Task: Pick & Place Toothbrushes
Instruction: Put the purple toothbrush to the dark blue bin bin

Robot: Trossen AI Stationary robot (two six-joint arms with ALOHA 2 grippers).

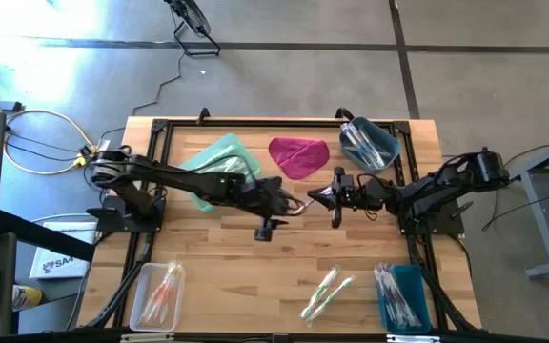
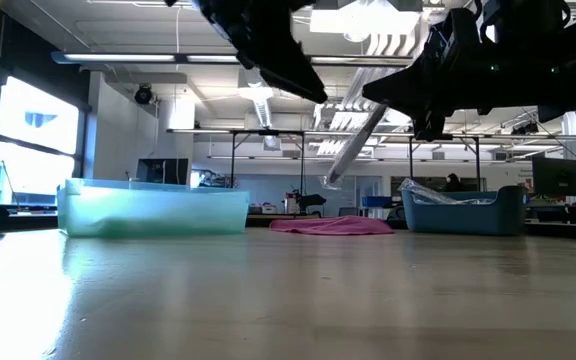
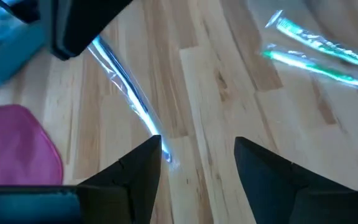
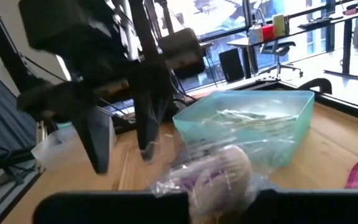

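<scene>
Toothbrush (image 3: 126,84): thin, clear crinkly wrapper.

The surface (image 1: 255,267) was made of pale wooden planks with visible grain and a smooth, faintly sheened finish. The toothbrushes (image 1: 326,293) were sealed in clear, glossy, crinkled plastic wrappers. A wrapped toothbrush (image 3: 129,93) was seen pinched by the right tool (image 1: 326,198), its film catching bright highlights. The magenta cloth (image 1: 298,156) looked soft and matt. The teal bin (image 2: 153,210) was of translucent, frosted plastic. The left tool (image 3: 197,165) was finished in matt black, hard-looking material.
</scene>
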